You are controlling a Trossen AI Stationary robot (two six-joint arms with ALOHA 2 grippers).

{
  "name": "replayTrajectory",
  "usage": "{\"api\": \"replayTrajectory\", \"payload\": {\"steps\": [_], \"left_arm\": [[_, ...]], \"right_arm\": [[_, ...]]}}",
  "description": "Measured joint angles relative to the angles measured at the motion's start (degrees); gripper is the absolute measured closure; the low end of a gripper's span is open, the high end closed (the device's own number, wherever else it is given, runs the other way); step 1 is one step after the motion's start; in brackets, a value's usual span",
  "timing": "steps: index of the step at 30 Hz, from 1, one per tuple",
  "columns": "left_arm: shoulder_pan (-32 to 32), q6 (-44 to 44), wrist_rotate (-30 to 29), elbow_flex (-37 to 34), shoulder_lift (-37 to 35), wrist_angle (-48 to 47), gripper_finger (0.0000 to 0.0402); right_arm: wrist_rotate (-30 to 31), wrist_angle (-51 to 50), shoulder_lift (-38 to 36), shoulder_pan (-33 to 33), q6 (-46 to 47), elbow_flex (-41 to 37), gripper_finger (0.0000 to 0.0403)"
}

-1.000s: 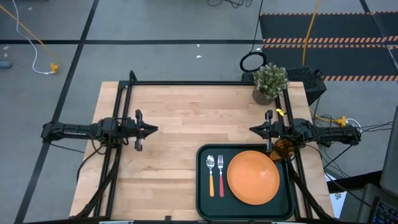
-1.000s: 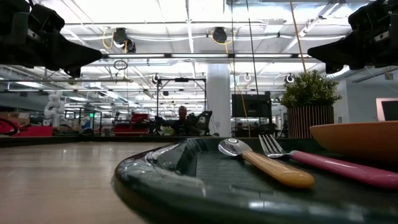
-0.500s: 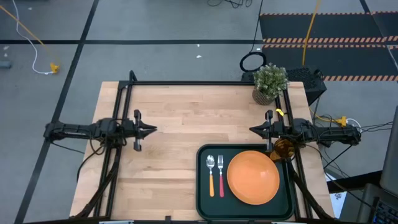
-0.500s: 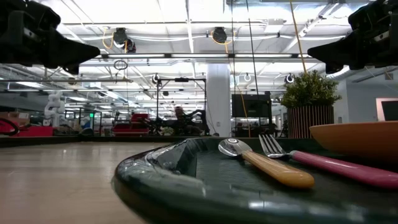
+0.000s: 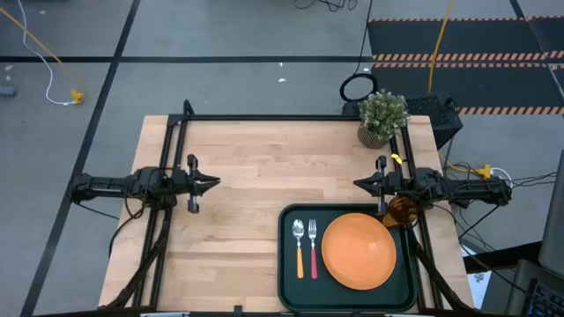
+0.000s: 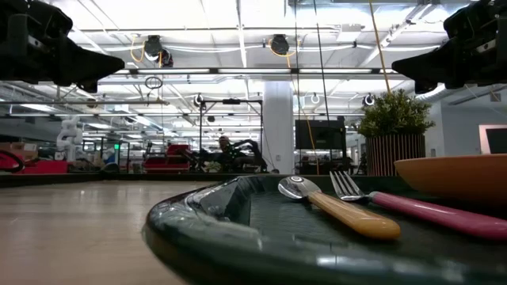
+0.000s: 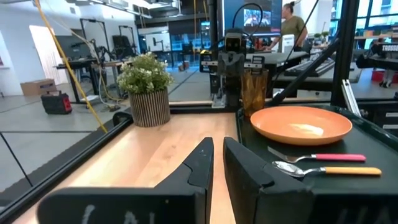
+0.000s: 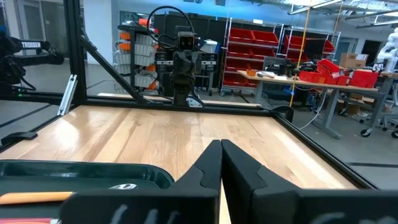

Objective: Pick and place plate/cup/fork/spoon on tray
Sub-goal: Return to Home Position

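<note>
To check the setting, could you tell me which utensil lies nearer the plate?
The fork, pink-red handled, lies beside the plate; the orange-handled spoon lies beyond it.

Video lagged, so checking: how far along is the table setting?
Done: plate, fork and spoon lie on the tray; the cup stands at its far right corner. In hand: nothing; left end effector and right end effector hover empty over the table. Remaining: apparently nothing.

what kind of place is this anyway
Probably a robotics lab or workshop: shelves of red bins, a workbench loaded with gear, and hazard-striped matting on a bare concrete floor.
</note>
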Motion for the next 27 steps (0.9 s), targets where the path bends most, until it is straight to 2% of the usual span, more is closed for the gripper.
{"api": "replayTrajectory", "payload": {"steps": [15,27], "left_arm": [[0.0,0.9,5.1,0.0,0.0,-1.7,0.0362],[0.0,-0.4,5.4,0.0,0.0,-2.3,0.0362]], "right_arm": [[0.0,0.0,0.0,0.0,0.0,0.0,0.0403],[0.0,0.0,0.0,0.0,0.0,0.0,0.0403]]}}
